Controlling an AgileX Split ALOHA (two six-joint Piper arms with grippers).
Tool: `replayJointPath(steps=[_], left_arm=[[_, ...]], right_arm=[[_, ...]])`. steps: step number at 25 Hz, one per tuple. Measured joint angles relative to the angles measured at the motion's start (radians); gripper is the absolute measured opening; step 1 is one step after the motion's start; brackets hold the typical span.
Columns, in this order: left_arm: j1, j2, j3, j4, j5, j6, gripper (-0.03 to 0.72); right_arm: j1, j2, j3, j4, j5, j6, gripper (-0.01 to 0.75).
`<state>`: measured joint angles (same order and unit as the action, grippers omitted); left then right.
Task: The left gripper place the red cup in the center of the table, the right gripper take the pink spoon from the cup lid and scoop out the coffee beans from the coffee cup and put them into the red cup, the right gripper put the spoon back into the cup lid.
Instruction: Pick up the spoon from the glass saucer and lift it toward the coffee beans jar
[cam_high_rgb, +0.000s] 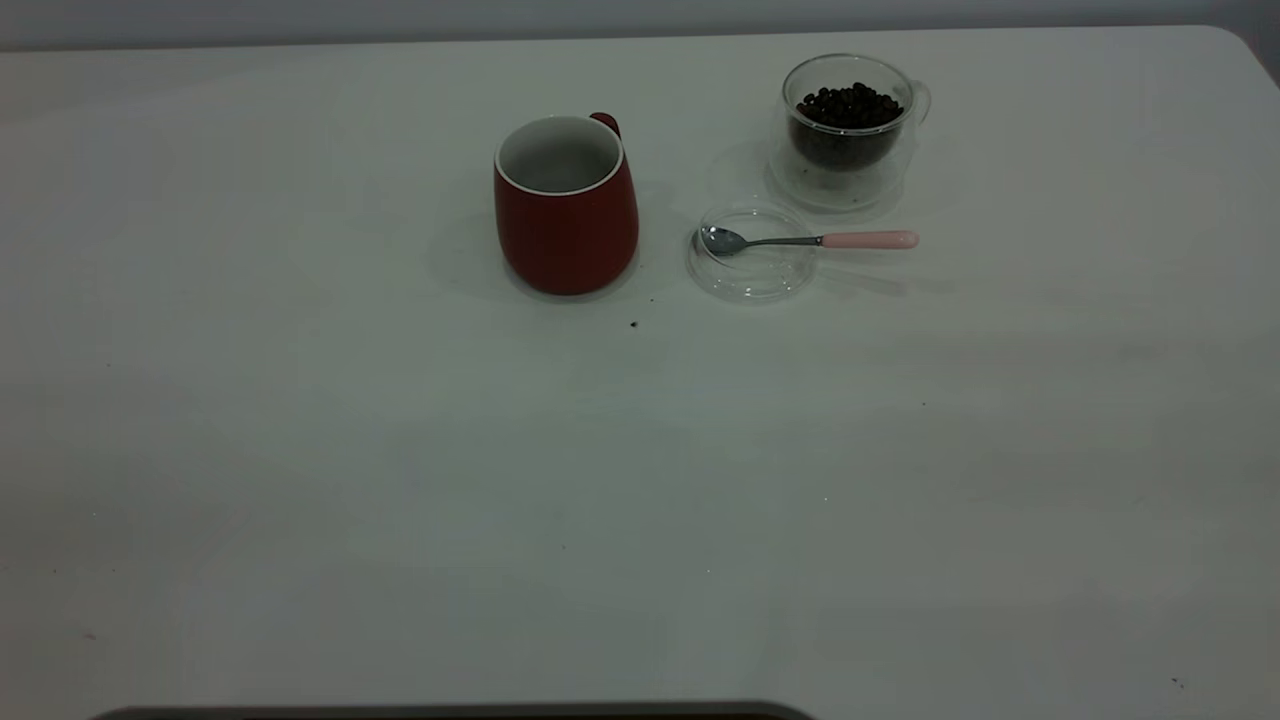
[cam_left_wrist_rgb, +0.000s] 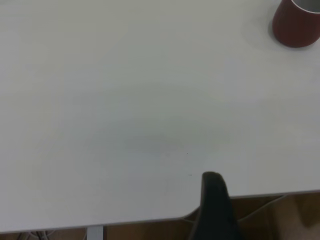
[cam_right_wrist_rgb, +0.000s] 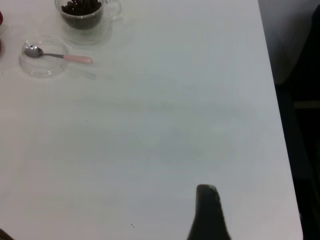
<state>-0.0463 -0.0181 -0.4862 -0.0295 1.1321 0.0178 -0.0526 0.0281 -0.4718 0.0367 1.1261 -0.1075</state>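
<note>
The red cup (cam_high_rgb: 566, 205) stands upright on the white table (cam_high_rgb: 500, 500), handle at the far side, white inside with nothing in it. To its right lies the clear cup lid (cam_high_rgb: 750, 292). The pink spoon (cam_high_rgb: 810, 241) has its steel bowl in the lid and its handle sticking out to the right. Behind them the glass coffee cup (cam_high_rgb: 846, 160) holds coffee beans (cam_high_rgb: 849, 105). Neither arm shows in the exterior view. My left gripper (cam_left_wrist_rgb: 214, 200) is at the table's edge, far from the red cup (cam_left_wrist_rgb: 296, 22). My right gripper (cam_right_wrist_rgb: 207, 210) hangs far from the spoon (cam_right_wrist_rgb: 75, 58).
A dark speck (cam_high_rgb: 633, 324) lies in front of the red cup. The left wrist view shows the table edge (cam_left_wrist_rgb: 150, 219) with floor beyond it. The right wrist view shows the table's side edge (cam_right_wrist_rgb: 280, 125). A dark strip (cam_high_rgb: 450, 712) runs along the near edge.
</note>
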Motion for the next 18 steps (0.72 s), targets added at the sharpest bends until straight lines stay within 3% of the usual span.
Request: replayJointPath(steps=[18], left_arm=[[0.000, 0.000, 0.000, 0.000, 0.000, 0.000, 0.588]], right_arm=[[0.000, 0.000, 0.000, 0.018, 0.000, 0.000, 0.591]])
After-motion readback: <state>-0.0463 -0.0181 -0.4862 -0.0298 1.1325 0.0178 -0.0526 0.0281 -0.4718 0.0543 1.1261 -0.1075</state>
